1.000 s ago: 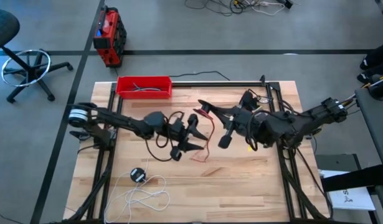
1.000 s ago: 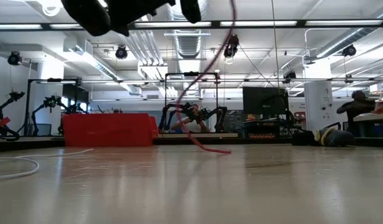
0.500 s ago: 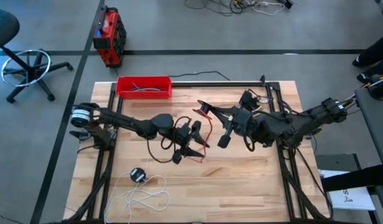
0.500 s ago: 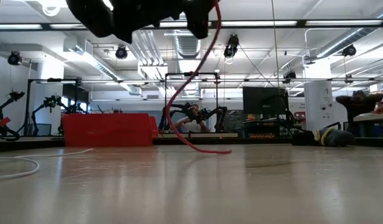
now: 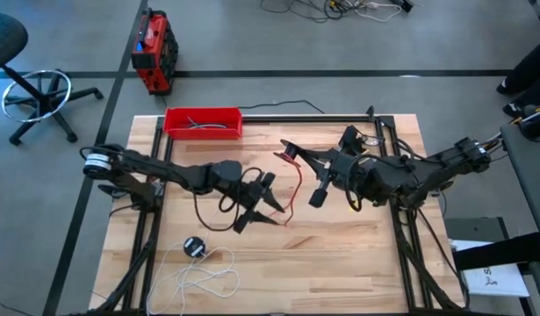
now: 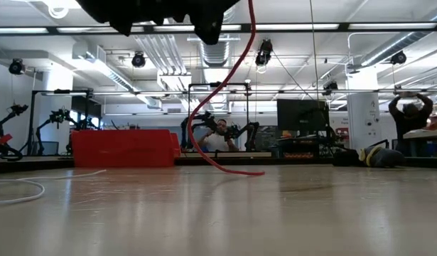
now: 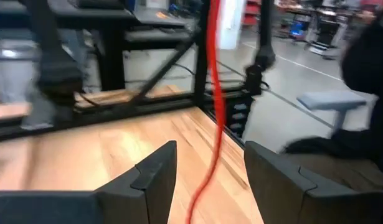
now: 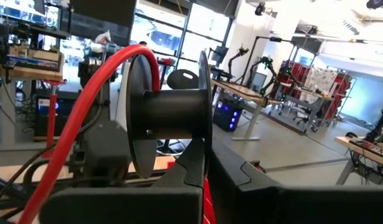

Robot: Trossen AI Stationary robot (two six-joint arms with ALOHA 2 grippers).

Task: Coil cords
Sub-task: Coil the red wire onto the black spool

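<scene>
The right gripper [image 5: 291, 156] pinches the red cord's [image 5: 295, 189] black spool [image 8: 172, 115] above mid-table. The left gripper [image 5: 262, 207], fingers spread, straddles the hanging cord; it should guide slack evenly while winding. The white cord [image 5: 204, 272] lies near-left.

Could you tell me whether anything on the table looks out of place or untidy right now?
The white cord lies in loose, uncoiled loops near the table's front-left corner, untouched. The red cord hangs slack between the right claw and the open left claw. Nothing looks damaged.
</scene>
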